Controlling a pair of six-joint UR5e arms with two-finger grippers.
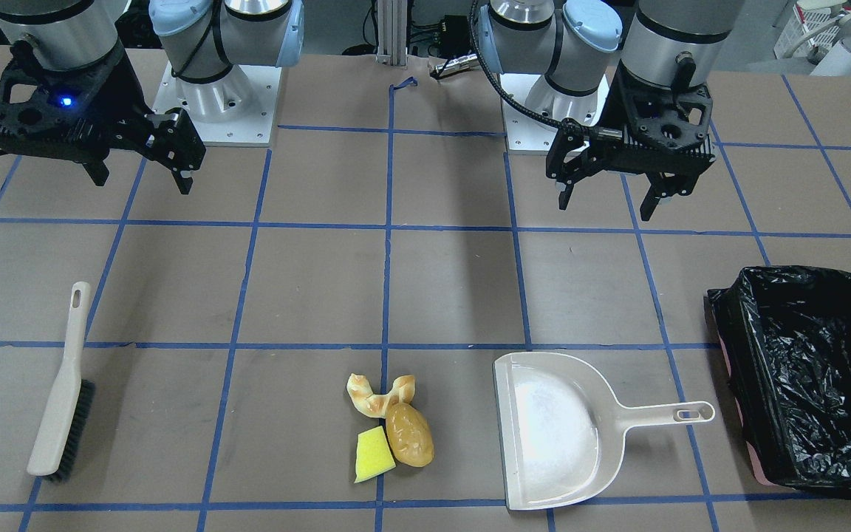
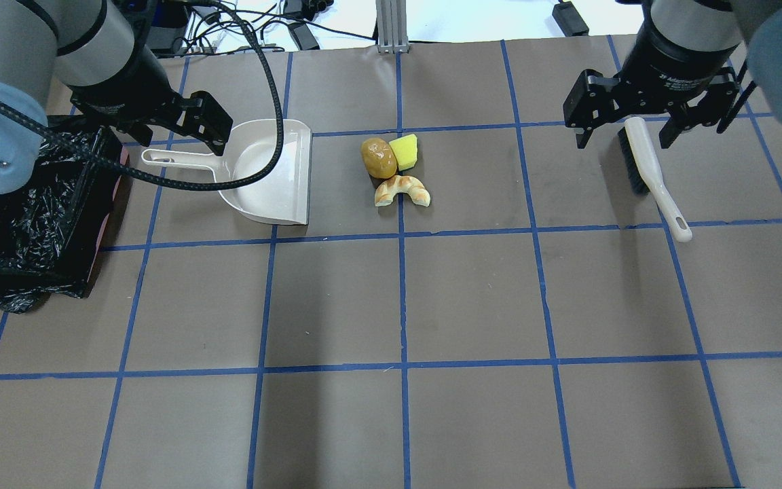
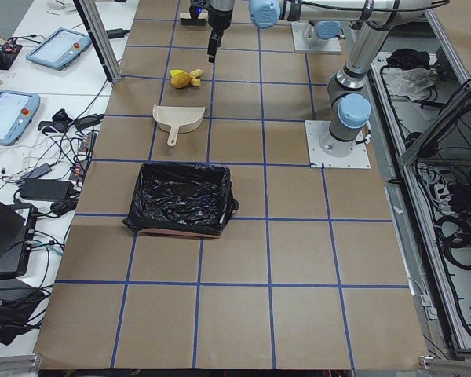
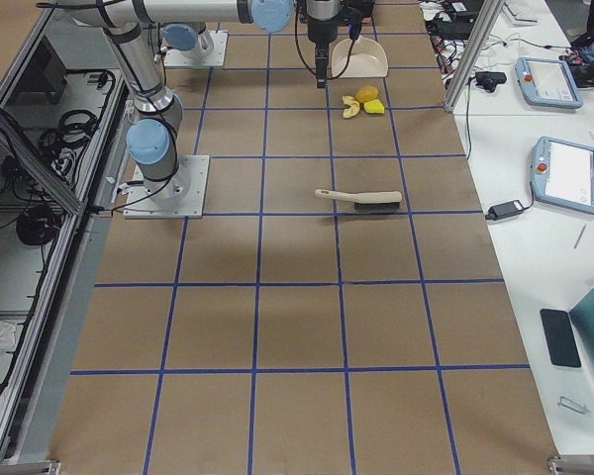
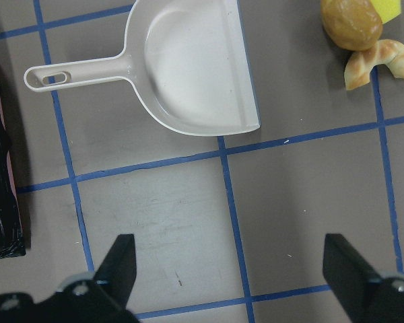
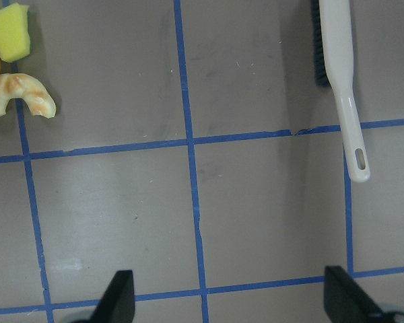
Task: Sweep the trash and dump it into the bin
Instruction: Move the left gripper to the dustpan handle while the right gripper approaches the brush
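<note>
Left gripper and right gripper gape empty; dustpan lies between trash and bin, apparently untouched.

The left arm and right arm both reach forward, wrists turned straight down, well apart from each other. The left end effector hangs with its fingers pointing down, jaws spread wide, holding nothing. The right end effector is posed alike: jaws wide, empty.

The trash lies between the dustpan and the brush, the bin beyond the dustpan on its handle side.
</note>
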